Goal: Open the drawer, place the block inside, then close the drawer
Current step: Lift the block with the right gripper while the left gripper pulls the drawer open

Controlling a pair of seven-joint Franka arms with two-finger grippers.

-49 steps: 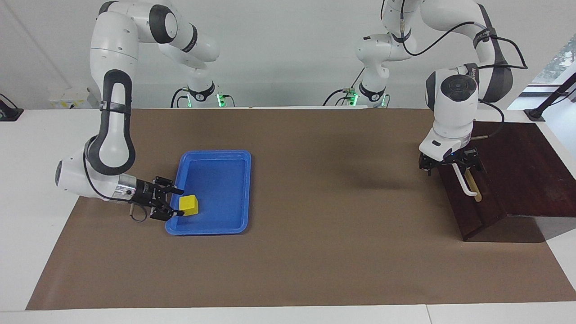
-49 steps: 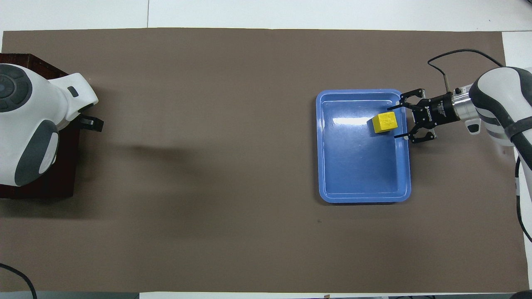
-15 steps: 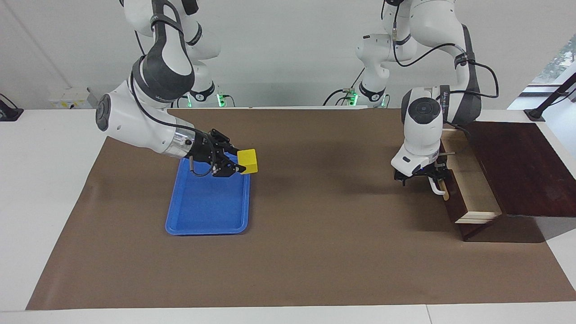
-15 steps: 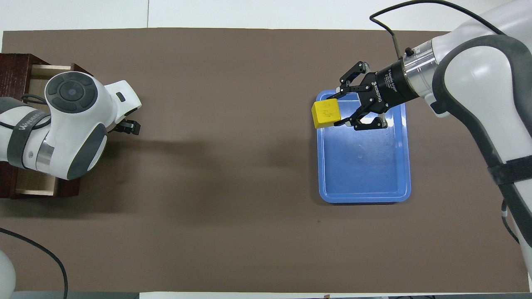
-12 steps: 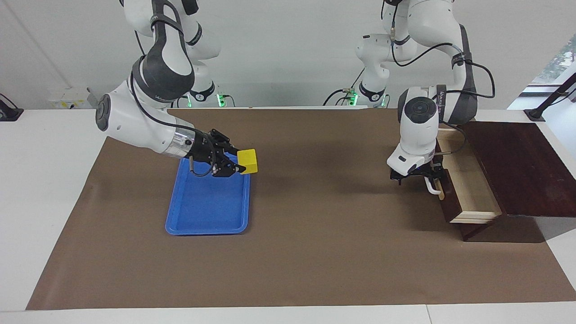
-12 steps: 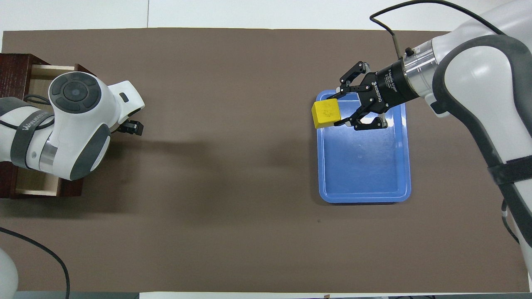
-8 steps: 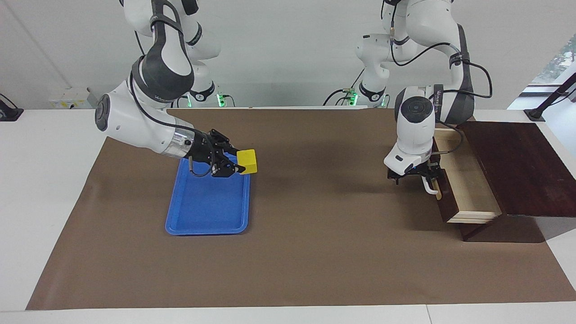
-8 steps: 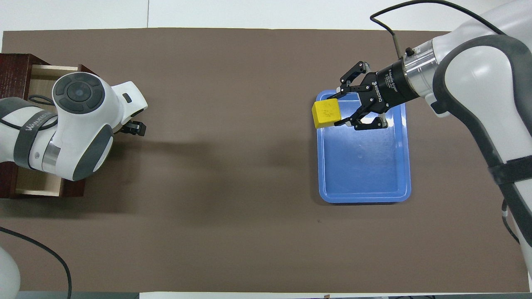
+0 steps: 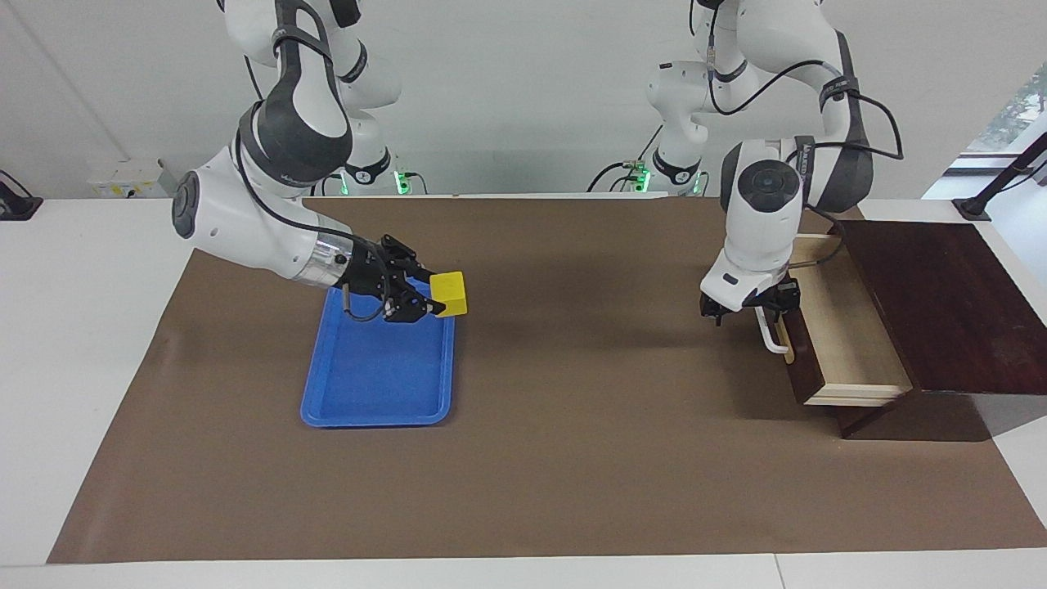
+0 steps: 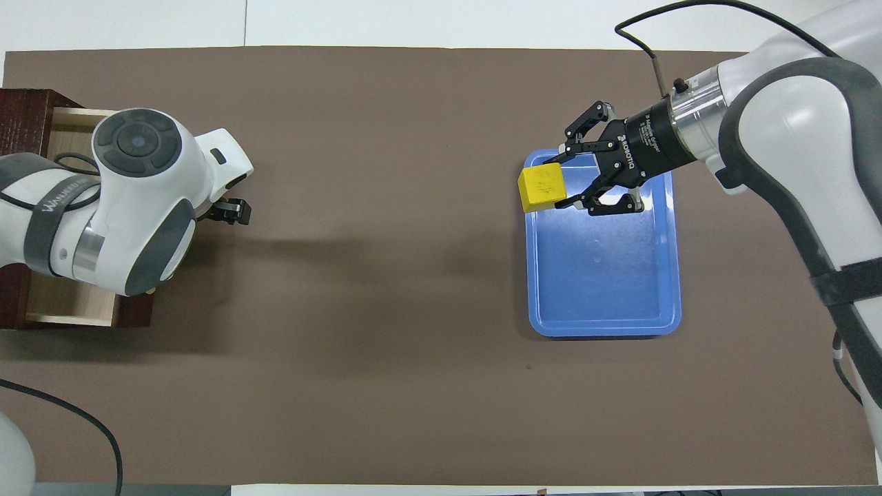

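Pulled farther from its dark wooden box in the past second, the drawer [image 9: 847, 339] bares its pale interior. Over a corner of the blue tray [image 9: 360, 397], the right end effector [image 9: 434, 296] clenches the yellow block [image 9: 451, 293] by its rear edge alone, a hold that could slip in transit. At the white handle [image 9: 767, 337] the left end effector [image 9: 748, 309] stands spread; contact is hidden, and it may obstruct the drop.

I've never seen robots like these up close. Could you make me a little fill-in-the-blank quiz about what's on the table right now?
1. The right gripper holds a small ____ block in the air.
2. The block hangs over an edge of the blue ____.
3. The wooden drawer stands ____.
4. The left gripper is at the drawer's white ____.

Missing words: yellow; tray; open; handle
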